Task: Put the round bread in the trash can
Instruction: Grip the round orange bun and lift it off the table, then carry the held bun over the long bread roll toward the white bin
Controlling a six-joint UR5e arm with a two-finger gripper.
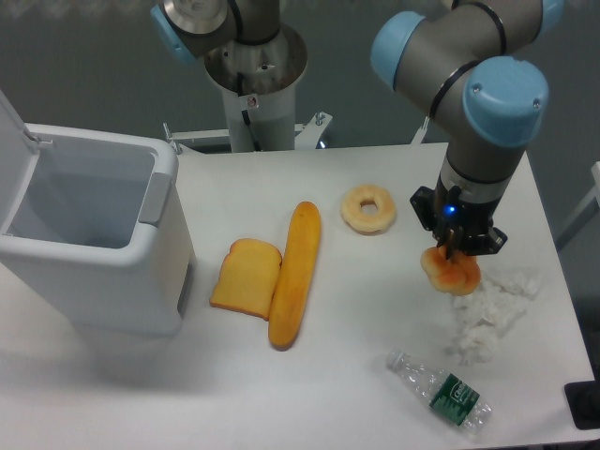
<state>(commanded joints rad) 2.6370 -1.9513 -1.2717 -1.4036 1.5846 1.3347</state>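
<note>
The round bread [450, 273], an orange-brown glossy bun, is held up above the right side of the table, partly hidden under my gripper [454, 253]. The fingers come down onto its top, and they are closed on it. The trash can [94, 246], a big white-grey bin, stands at the left end of the table with its lid swung up and its inside showing.
A long baguette loaf [294, 274] and a toast slice [247, 275] lie mid-table between bun and bin. A pale ring-shaped pastry [367, 208] sits behind them. Crumpled white tissue [492, 309] and a plastic bottle [441, 390] lie right of and in front of the bun.
</note>
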